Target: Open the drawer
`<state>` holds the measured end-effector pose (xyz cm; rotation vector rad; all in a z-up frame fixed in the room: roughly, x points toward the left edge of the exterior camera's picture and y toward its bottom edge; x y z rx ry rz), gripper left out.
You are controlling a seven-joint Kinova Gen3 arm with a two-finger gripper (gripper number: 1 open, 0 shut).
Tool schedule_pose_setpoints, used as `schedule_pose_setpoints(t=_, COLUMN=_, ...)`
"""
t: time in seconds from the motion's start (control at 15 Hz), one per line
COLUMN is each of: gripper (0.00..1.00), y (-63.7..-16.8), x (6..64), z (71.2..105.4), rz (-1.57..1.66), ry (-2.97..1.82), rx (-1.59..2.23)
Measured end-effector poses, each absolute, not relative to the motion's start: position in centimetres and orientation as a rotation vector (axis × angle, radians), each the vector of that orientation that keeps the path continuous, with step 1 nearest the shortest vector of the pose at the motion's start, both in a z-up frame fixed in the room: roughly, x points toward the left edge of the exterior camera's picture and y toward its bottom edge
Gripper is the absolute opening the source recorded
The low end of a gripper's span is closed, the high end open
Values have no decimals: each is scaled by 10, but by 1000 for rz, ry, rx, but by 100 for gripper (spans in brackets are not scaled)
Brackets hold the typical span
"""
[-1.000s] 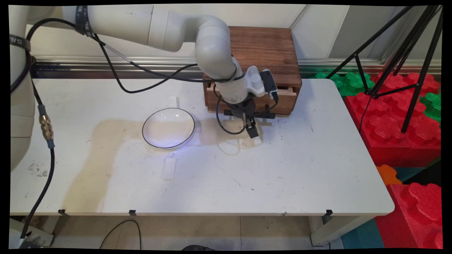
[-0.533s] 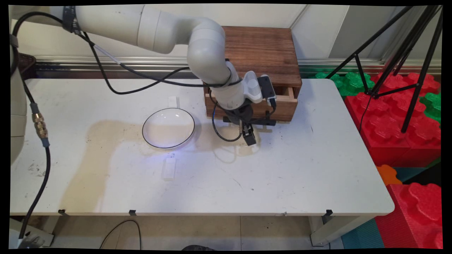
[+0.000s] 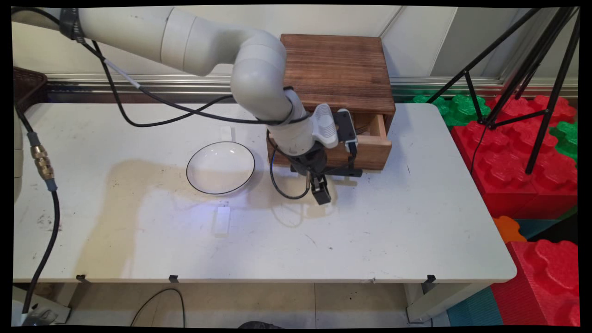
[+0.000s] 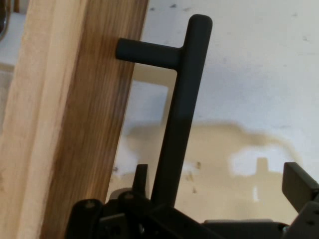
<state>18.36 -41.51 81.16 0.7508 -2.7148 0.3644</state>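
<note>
Drawer (image 3: 370, 138) — drawn further out of wooden box (image 3: 337, 69) at counter's (image 3: 393, 222) back; black bar handle (image 4: 182, 114) runs across its front, passing between hand's (image 3: 321, 192) parted fingers — one visibly alongside it.

White arm reaches in from upper left — elbow bent, wrist angled downward. Black tool (image 3: 321, 194) points down, low over the worktop; fingers (image 4: 299, 185) spread apart — cables looped at wrist.

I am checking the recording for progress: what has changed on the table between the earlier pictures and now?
The end effector moved toward the table's near side, and the drawer of the wooden box slid further out by its black handle. The bowl and white block stayed put.
</note>
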Motion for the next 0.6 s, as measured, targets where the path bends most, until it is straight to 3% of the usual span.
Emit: schedule_pose_setpoints(t=0.6, gripper=100, y=-382, x=178, z=812, rz=327, ry=-2721, rx=683)
